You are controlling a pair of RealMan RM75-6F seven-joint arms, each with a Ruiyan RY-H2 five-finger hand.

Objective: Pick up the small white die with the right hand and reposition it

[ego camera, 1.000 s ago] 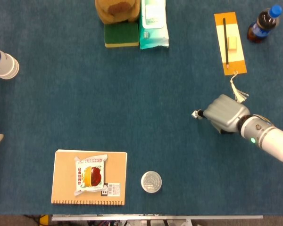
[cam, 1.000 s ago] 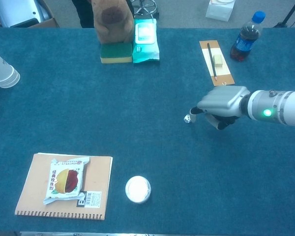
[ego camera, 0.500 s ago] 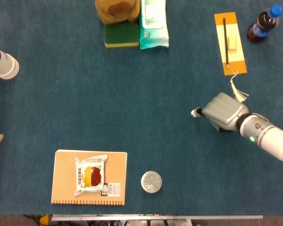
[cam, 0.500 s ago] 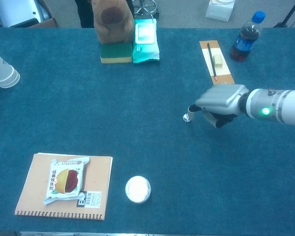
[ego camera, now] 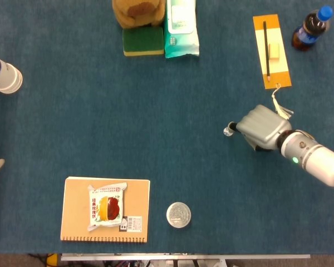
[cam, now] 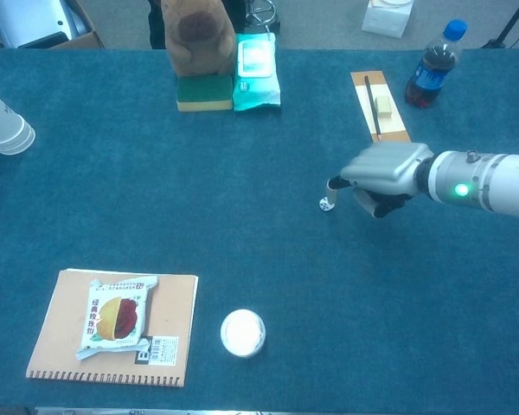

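Note:
The small white die (ego camera: 228,132) (cam: 327,204) lies on the blue tablecloth right of centre. My right hand (ego camera: 260,127) (cam: 381,173) hovers palm down just to its right, with one fingertip (cam: 333,183) reaching out directly above and beside the die. In the chest view no gap shows between that fingertip and the die. The remaining fingers curl under the palm and are mostly hidden, so whether anything pinches the die is unclear. My left hand shows only a fingertip, at the left edge of the head view.
Behind the hand lies an orange card (ego camera: 272,51) with a pencil and eraser, and a cola bottle (ego camera: 310,28) stands at the far right. A sponge (ego camera: 142,40) and wipes pack (ego camera: 181,28) sit at the back; a notebook with a snack packet (ego camera: 106,209) and a round tin (ego camera: 178,214) lie near the front.
My right hand has drifted a little left and away from me, rising in the chest view. The die has shifted slightly the same way, staying at the fingertips.

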